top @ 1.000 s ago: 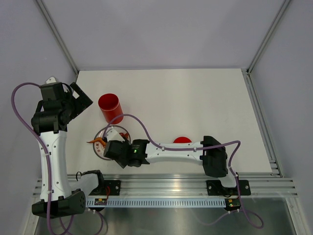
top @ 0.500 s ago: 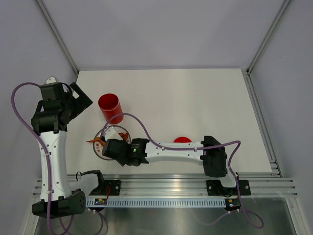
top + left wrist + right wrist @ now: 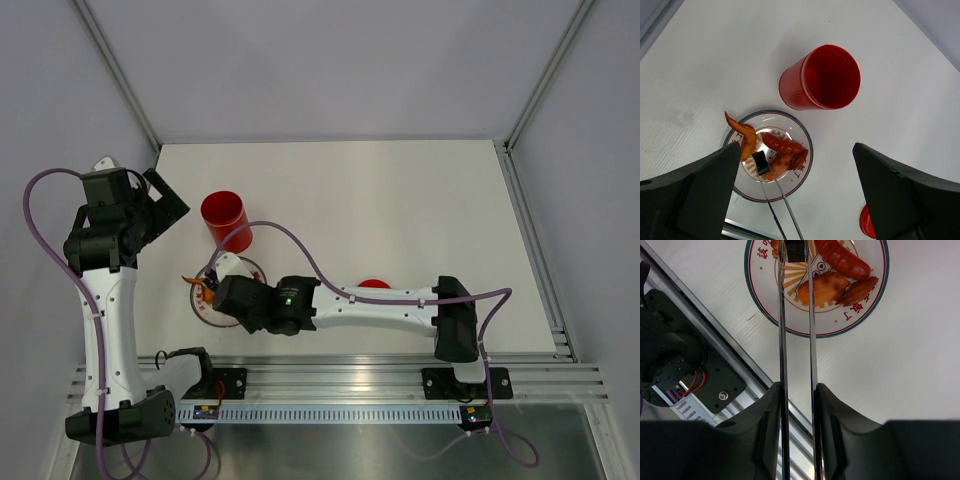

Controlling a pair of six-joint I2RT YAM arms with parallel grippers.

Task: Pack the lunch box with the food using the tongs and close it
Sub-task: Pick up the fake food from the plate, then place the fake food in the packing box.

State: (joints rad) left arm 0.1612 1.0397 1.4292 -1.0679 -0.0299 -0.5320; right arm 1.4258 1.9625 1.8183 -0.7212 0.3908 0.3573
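Observation:
The red lunch box (image 3: 224, 220) (image 3: 822, 77) stands open and upright behind the plate of food. Its red lid (image 3: 373, 285) (image 3: 867, 222) lies flat to the right. My right gripper (image 3: 225, 295) (image 3: 797, 390) is shut on the silver tongs (image 3: 782, 330) (image 3: 786, 206), both arms pressed between its fingers. The tong tips pinch a small black roll (image 3: 760, 163) (image 3: 797, 250) over the plate. A sausage (image 3: 782, 145) (image 3: 842, 260), an orange shrimp (image 3: 742, 135) and other orange pieces (image 3: 822, 287) lie on the plate. My left gripper (image 3: 165, 195) (image 3: 796, 146) hangs open high above, holding nothing.
The clear plate (image 3: 795, 177) (image 3: 850, 320) with its orange pattern sits near the table's front edge, close to the metal rail (image 3: 740, 370). The right arm's purple cable (image 3: 290, 250) arcs over the table beside the lunch box.
My right gripper has squeezed the tongs narrower, and their tips now pinch the black roll. The right arm's elbow has shifted to the right. The left arm has not moved.

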